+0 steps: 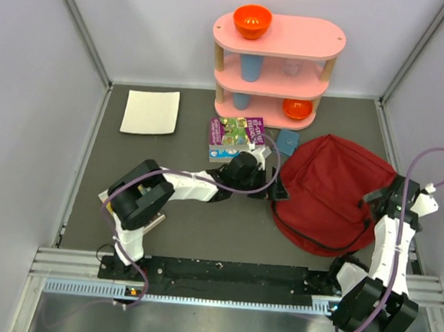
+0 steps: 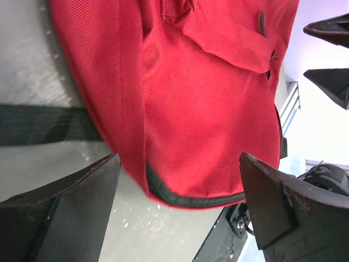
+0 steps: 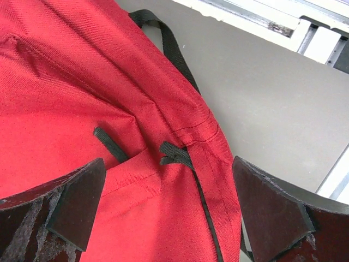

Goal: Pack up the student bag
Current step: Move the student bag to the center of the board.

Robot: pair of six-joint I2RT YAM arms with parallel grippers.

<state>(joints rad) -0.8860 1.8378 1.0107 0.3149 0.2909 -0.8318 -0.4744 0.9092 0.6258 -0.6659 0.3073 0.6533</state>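
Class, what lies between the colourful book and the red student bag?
A small blue item lies between book and student bag, shown in the top view.

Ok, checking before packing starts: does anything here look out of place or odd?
Nothing looks spilled or damaged. The student bag lies slumped flat, with a black strap trailing loose beside it.

Pale grey walls close in the work area on 3 sides, joined by slanting metal corner posts. The floor of it is a dark grey mat. A pink 3-tier shelf stands against the back wall. Lighting is soft and even, with faint shadows.
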